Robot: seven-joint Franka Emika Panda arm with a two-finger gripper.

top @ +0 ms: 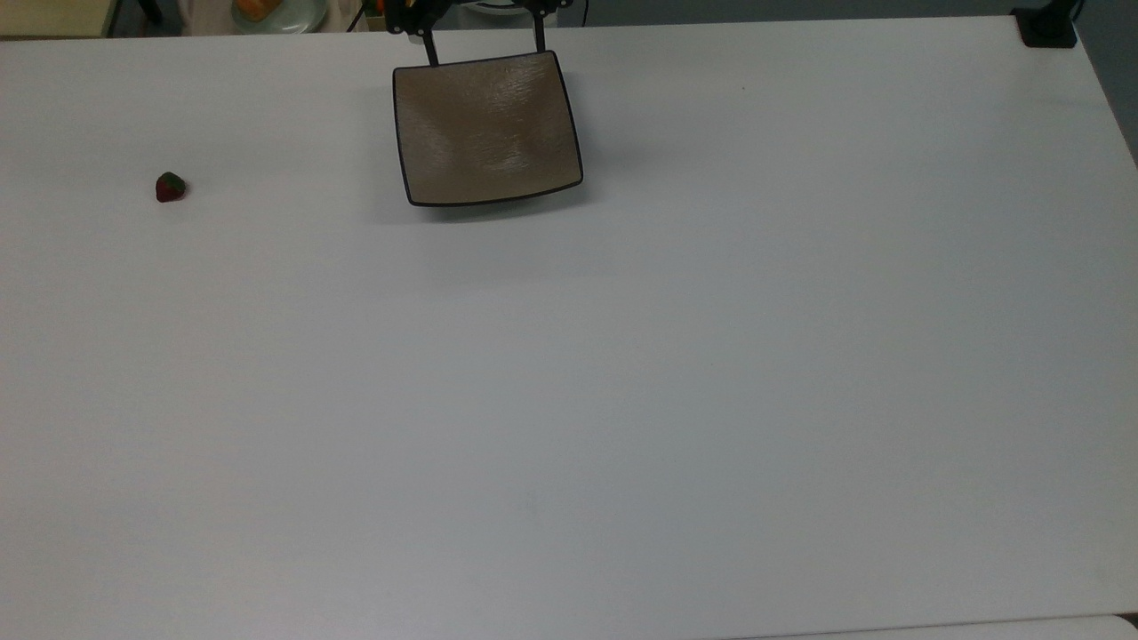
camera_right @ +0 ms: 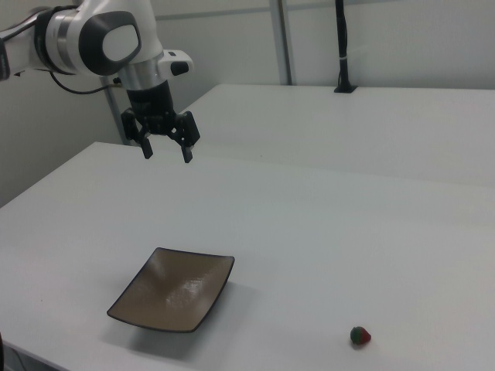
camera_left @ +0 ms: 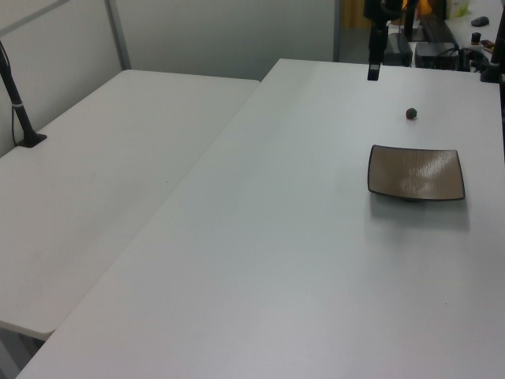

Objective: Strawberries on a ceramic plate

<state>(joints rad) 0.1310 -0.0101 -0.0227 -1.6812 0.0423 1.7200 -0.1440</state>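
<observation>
Top view, left to right: strawberry [top: 170, 187] lies alone on the white table [top: 676, 356], well apart from the square ceramic plate [top: 487, 127]. Gripper [camera_right: 165, 152] hangs high above the table, jaws apart, holding nothing.

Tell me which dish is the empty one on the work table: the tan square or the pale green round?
The tan square ceramic plate, empty on the table. The pale green round dish sits beyond the table's far edge, holding something orange.

White table [top: 676, 373]; square tan ceramic plate [top: 487, 127] near far edge, empty. Strawberry [top: 170, 187] well apart toward top view's left. Gripper [top: 484, 55] fingers spread wide beyond plate's far rim.
</observation>
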